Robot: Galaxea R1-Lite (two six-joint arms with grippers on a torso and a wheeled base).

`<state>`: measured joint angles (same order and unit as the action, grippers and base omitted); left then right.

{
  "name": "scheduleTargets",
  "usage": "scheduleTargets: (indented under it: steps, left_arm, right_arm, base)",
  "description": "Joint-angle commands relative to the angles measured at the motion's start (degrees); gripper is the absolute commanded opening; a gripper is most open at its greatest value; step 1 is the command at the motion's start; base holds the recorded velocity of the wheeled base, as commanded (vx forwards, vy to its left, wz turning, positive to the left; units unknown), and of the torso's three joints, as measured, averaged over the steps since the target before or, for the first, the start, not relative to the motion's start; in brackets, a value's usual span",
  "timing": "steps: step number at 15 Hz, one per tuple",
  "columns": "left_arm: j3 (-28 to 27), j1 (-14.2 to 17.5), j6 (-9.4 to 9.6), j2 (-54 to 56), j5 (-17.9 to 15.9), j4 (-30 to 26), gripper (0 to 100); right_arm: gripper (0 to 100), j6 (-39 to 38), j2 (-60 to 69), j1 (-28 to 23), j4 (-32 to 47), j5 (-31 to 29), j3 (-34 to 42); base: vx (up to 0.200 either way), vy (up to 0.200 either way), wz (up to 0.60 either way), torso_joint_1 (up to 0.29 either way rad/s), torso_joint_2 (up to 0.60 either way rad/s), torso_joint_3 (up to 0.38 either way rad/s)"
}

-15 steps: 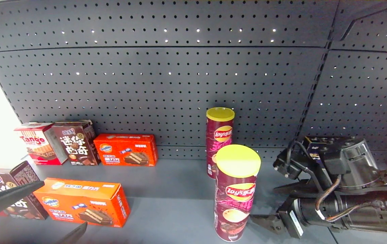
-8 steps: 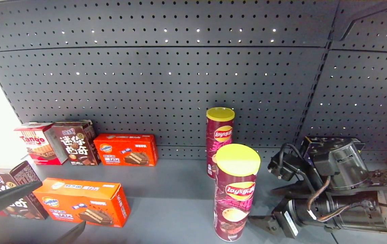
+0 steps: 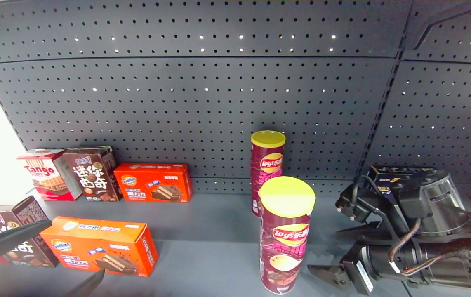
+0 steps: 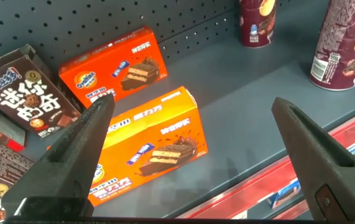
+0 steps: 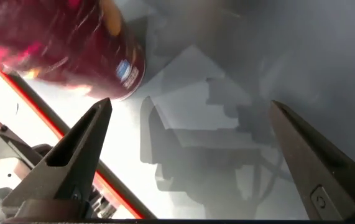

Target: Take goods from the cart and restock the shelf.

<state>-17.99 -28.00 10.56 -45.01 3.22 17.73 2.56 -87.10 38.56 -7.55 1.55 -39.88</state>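
Note:
Two maroon chips cans with yellow lids stand upright on the grey shelf (image 3: 210, 255): the front can (image 3: 286, 235) and a back can (image 3: 267, 165) behind it. My right gripper (image 3: 336, 253) sits open just right of the front can, apart from it, with nothing between its fingers. In the right wrist view the right gripper (image 5: 189, 106) hangs over bare shelf, with the front can (image 5: 65, 43) blurred off to one side. My left gripper (image 3: 41, 264) is open at the front left, above an orange box (image 3: 99, 245). The left gripper (image 4: 193, 102) holds nothing.
A second orange box (image 3: 153, 182), a brown cookie box (image 3: 92, 173) and a red wafer box (image 3: 45, 173) line the pegboard back wall (image 3: 219, 103). Another brown box (image 3: 12, 231) sits at the front left. A red strip (image 4: 270, 183) runs along the shelf's front edge.
My right arm shifted slightly left toward the front can, then drew back to the right. The front can's top shifted very slightly left. The left gripper has not moved.

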Motion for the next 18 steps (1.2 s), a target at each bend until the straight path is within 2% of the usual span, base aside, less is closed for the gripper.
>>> scheduleTargets:
  steps: [1,4,7,12,14,18]
  left_arm:
    - [-0.02,0.05,-0.01,-0.08,0.03,0.03,100]
    - [-0.02,0.05,-0.10,-0.08,0.03,0.03,100]
    - [-0.02,0.05,-1.59,-0.08,0.12,0.12,100]
    - [-0.02,0.05,-1.68,0.01,0.12,0.12,100]
    - [-0.02,0.05,-2.30,0.01,0.12,0.12,100]
    - [0.06,0.05,-2.47,0.01,0.12,0.12,100]
  right_arm:
    - [100,-0.01,-0.70,0.20,-0.01,0.03,-1.08]
    - [100,-0.01,-1.93,0.73,-0.01,-0.05,-2.22]
    - [100,0.08,-2.55,0.73,-0.01,-0.14,-2.31]
    - [100,0.08,-3.95,0.82,-0.01,-0.14,-3.02]
    - [100,0.08,-3.95,0.82,-0.01,-0.14,-2.93]
    - [100,0.08,-1.49,0.73,-0.01,-0.14,-0.11]
  base:
    - [0.000,0.000,0.00,0.000,0.00,0.000]
    - [0.000,0.000,0.00,0.000,0.00,0.000]
    - [0.000,0.000,0.00,0.000,0.00,0.000]
    - [0.000,0.000,0.00,0.000,0.00,0.000]
    - [0.000,0.000,0.00,0.000,0.00,0.000]
    - [0.000,0.000,0.00,0.000,0.00,0.000]
